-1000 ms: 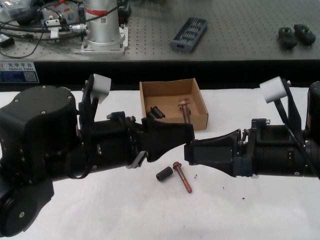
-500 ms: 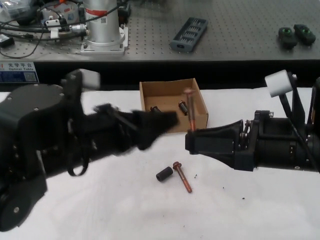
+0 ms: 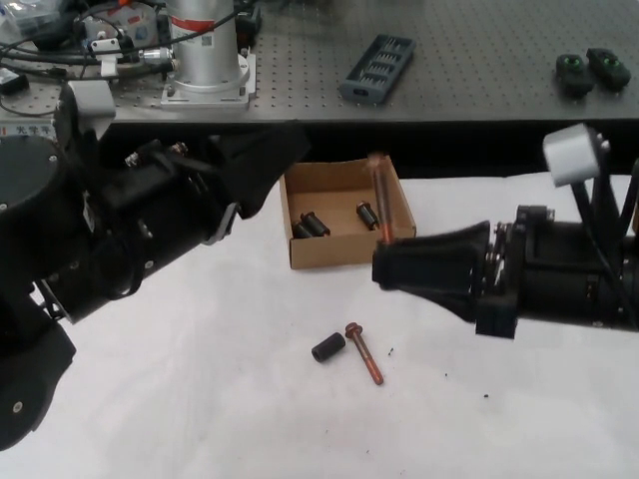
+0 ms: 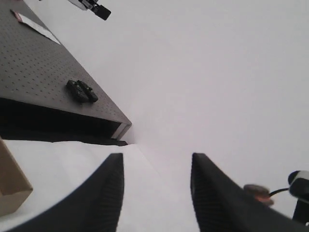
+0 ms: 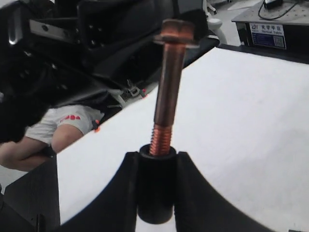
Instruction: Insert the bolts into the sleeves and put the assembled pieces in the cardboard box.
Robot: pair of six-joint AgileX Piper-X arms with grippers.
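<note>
Left gripper point(image 4: 157, 162) is raised over the far left of the white surface point(image 3: 200, 399), jaws wide apart, nothing between them. The cardboard box point(image 3: 344, 251) sits by the far edge, about midway along, and we note dark pieces point(image 3: 315, 225) inside. Toward the near edge a loose sleeve point(image 3: 327, 347) lies just beside a loose bolt point(image 3: 365, 357). Right gripper point(image 5: 157, 155) is clamped on a held sleeve point(image 5: 155, 193), with an upright bolt point(image 5: 169, 82) standing in it by the box's right wall.

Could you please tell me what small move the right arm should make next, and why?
Probably ease the right gripper over the cardboard box before opening: it is shut on the sleeve with the bolt standing in it, and the left gripper is open and apart from it.
</note>
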